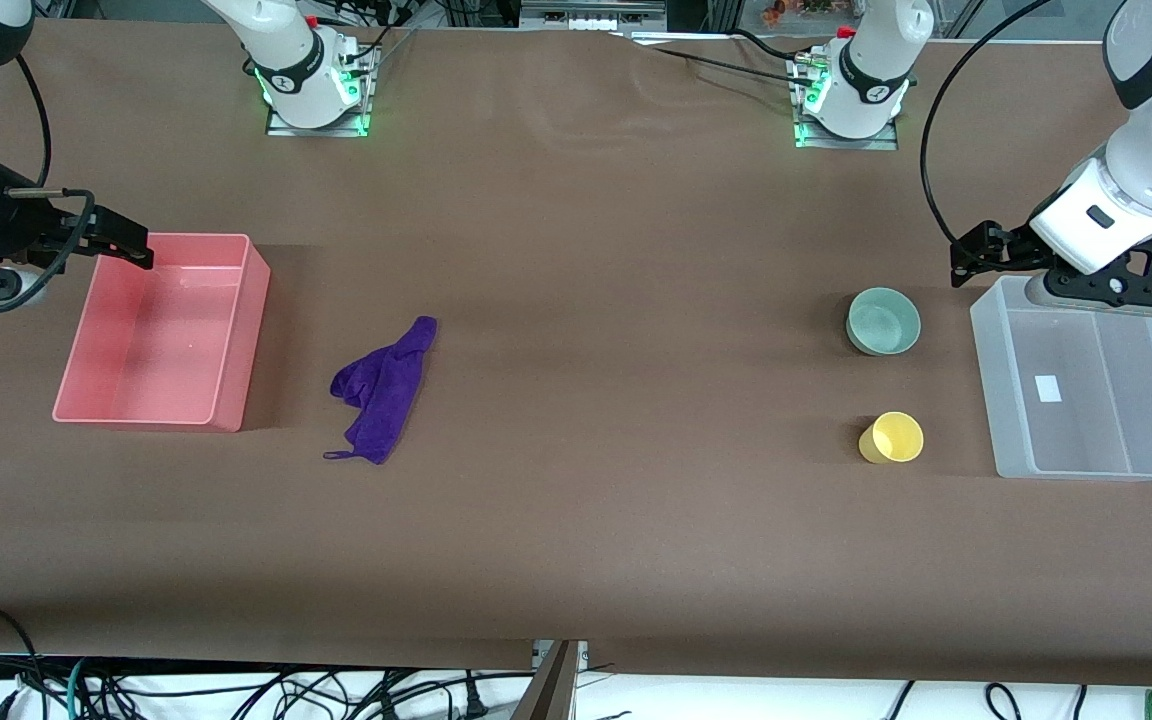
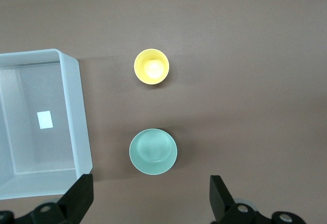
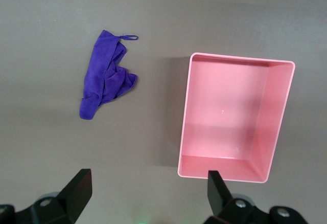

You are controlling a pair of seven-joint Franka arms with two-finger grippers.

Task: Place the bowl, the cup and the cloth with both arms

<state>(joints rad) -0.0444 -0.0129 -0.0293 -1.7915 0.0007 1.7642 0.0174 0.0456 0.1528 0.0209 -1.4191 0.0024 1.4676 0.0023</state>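
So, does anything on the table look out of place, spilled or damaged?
Nothing stands out. The cloth lies crumpled on the table beside the pink bin; bowl and cup stand upright, intact, beside the clear bin.

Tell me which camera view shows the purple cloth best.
The right wrist view: the cloth lies crumpled on the table, seen from directly above, its loop tag plain. The front view shows it smaller, beside the pink bin. The left wrist view does not show it.
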